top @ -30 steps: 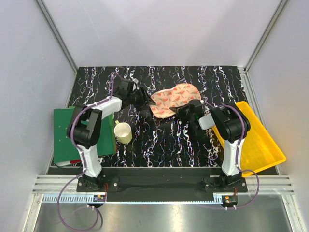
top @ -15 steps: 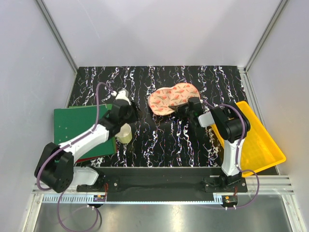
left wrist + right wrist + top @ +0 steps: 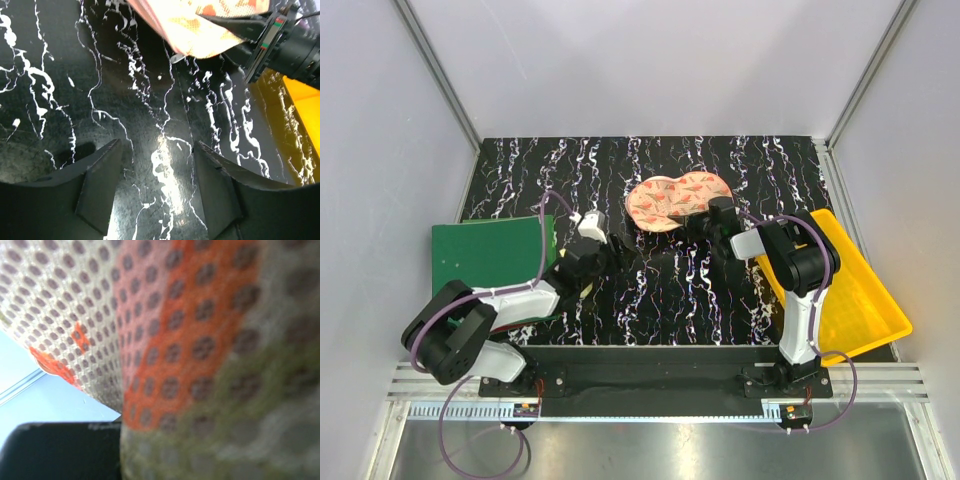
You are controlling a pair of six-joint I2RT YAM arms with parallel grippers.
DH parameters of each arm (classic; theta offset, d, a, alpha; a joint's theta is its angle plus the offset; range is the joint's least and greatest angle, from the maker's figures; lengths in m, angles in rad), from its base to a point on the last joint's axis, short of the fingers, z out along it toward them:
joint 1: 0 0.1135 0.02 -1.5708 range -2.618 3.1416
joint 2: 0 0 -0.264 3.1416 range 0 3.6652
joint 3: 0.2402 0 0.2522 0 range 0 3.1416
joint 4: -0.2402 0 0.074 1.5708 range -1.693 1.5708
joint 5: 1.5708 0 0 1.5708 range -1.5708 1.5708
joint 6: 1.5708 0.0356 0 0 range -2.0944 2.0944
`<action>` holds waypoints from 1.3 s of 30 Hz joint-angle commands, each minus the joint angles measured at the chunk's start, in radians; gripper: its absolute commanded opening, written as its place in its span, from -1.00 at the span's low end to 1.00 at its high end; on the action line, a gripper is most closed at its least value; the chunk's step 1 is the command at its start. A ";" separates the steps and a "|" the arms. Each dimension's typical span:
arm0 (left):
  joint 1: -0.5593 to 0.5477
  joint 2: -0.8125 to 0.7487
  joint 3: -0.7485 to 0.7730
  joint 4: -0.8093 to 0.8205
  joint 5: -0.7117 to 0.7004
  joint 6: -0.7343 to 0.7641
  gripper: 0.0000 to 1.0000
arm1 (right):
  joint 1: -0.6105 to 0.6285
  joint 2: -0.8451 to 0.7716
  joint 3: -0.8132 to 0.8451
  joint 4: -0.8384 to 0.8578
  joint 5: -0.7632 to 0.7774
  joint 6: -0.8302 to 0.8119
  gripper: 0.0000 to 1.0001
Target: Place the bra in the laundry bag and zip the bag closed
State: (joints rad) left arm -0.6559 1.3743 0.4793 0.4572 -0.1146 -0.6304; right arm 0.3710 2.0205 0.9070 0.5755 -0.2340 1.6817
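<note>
The peach-pink laundry bag with red marks lies at the back middle of the table, and its near edge also shows in the left wrist view. My right gripper is at the bag's right near edge, shut on it. The bag's mesh fills the right wrist view. The bra is hidden. My left gripper hangs low over bare table well short of the bag. It is open with nothing between its fingers.
A green board lies at the left under my left arm. A pale yellow cup stands beside it, mostly covered by the arm. A yellow tray sits at the right edge, behind my right arm.
My left arm has drawn back from the bag toward the near left, its jaws a little wider. The right gripper stays on the bag, which shifted slightly back.
</note>
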 commanded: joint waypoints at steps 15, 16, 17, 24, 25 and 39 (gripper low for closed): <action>-0.013 0.089 0.126 0.085 0.033 0.106 0.26 | 0.002 -0.032 -0.010 -0.008 -0.031 0.067 -1.00; -0.013 0.098 0.148 0.065 0.038 0.124 0.27 | 0.002 -0.035 -0.010 -0.008 -0.033 0.070 -1.00; -0.013 0.118 0.163 0.049 0.039 0.148 0.27 | 0.003 -0.036 -0.010 -0.005 -0.037 0.081 -1.00; -0.014 0.203 0.229 0.087 0.085 0.193 0.22 | 0.002 -0.049 -0.003 0.000 -0.060 0.148 -1.00; -0.014 0.216 0.235 0.095 0.104 0.196 0.17 | 0.002 -0.052 -0.003 -0.003 -0.057 0.153 -1.00; -0.017 0.382 0.450 -0.052 0.066 0.216 0.11 | 0.000 -0.060 -0.026 0.027 -0.074 0.208 -1.00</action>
State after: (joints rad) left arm -0.6697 1.7351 0.8352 0.4412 -0.0227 -0.4454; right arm 0.3710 1.9980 0.9009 0.5945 -0.2749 1.8290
